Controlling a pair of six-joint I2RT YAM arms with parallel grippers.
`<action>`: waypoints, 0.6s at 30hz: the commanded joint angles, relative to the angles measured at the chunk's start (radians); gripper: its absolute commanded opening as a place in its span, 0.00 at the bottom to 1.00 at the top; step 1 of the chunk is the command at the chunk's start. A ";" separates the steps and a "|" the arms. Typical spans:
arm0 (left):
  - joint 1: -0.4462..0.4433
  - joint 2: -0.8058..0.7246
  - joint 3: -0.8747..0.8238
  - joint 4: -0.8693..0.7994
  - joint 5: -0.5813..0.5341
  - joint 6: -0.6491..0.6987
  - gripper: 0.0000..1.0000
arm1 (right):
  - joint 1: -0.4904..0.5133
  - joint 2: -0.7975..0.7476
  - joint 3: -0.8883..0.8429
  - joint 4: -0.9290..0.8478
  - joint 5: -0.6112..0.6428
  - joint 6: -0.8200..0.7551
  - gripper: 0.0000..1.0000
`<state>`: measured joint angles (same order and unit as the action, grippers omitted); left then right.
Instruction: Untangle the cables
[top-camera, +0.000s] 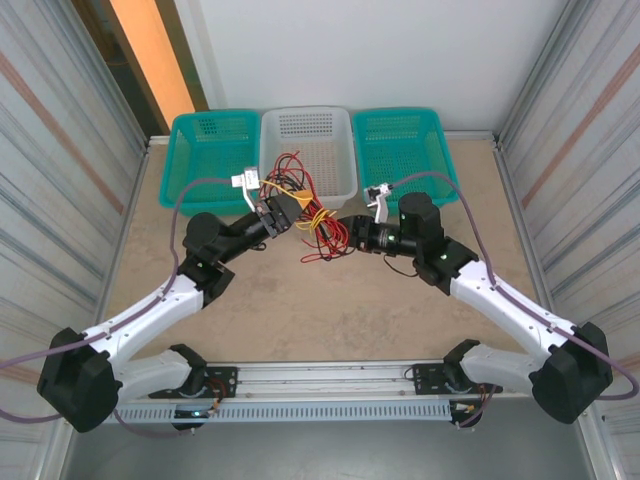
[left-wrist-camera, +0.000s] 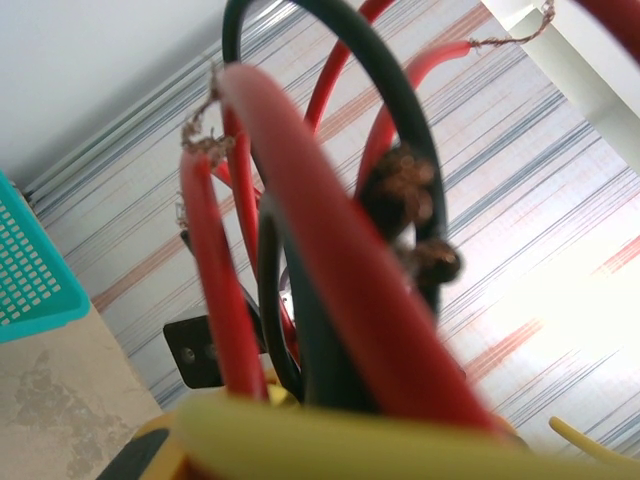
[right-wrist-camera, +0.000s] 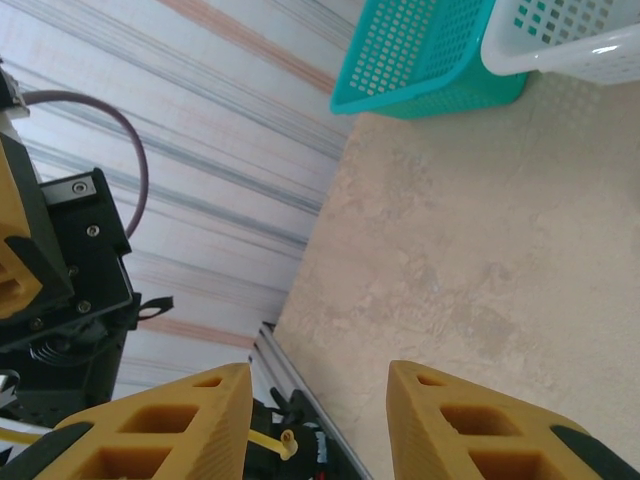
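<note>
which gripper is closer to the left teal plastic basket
Left. The left gripper is just off the teal basket's near right corner; the right gripper sits beyond the red, yellow and black cable tangle, farther right.

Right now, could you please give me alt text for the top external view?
The left gripper and right gripper meet at a tangle of red, yellow and black cables over a beige table. Behind, a white basket sits between two teal baskets.
</note>
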<state>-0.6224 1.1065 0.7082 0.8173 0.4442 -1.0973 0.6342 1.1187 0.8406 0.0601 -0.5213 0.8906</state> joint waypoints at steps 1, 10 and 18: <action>0.006 -0.040 0.004 0.069 -0.010 0.004 0.00 | 0.023 -0.016 -0.011 0.035 -0.014 0.018 0.39; 0.009 -0.052 0.005 0.064 -0.018 0.010 0.00 | 0.037 -0.026 -0.023 0.030 0.003 0.010 0.18; 0.020 -0.057 0.010 0.065 -0.027 0.010 0.00 | 0.036 -0.045 -0.032 0.032 0.014 0.002 0.00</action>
<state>-0.6159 1.0889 0.7074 0.8165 0.4431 -1.0966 0.6674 1.0958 0.8242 0.0834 -0.5186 0.8986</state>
